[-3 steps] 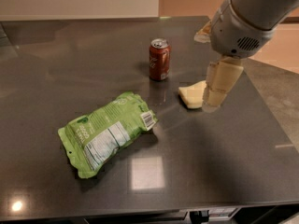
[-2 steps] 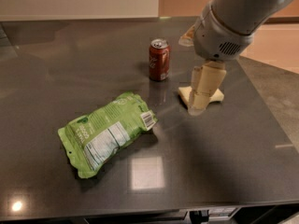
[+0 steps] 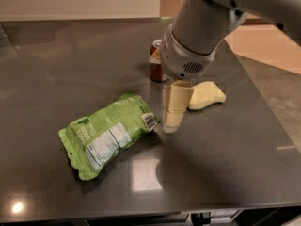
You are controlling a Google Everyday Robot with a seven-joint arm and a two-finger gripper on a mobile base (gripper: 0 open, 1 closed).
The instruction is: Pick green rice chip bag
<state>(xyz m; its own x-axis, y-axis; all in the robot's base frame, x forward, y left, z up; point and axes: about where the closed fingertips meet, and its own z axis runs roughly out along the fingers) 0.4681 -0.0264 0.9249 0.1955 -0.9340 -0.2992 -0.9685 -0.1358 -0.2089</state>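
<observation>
The green rice chip bag (image 3: 108, 134) lies flat on the dark grey table (image 3: 56, 65), left of centre, with its white nutrition panel and barcode facing up. My gripper (image 3: 172, 121) hangs from the arm that comes in from the upper right. It points down just off the bag's right end, beside the barcode corner, and holds nothing.
A red soda can (image 3: 157, 69) stands behind the gripper, partly hidden by the arm. A pale yellow sponge (image 3: 206, 95) lies to the gripper's right. The table's front edge runs along the bottom and its right edge slants down the right side.
The arm has swung left, from over the sponge to the bag's right end. Most of the sponge now shows and the can is partly covered. The bag has not moved.
</observation>
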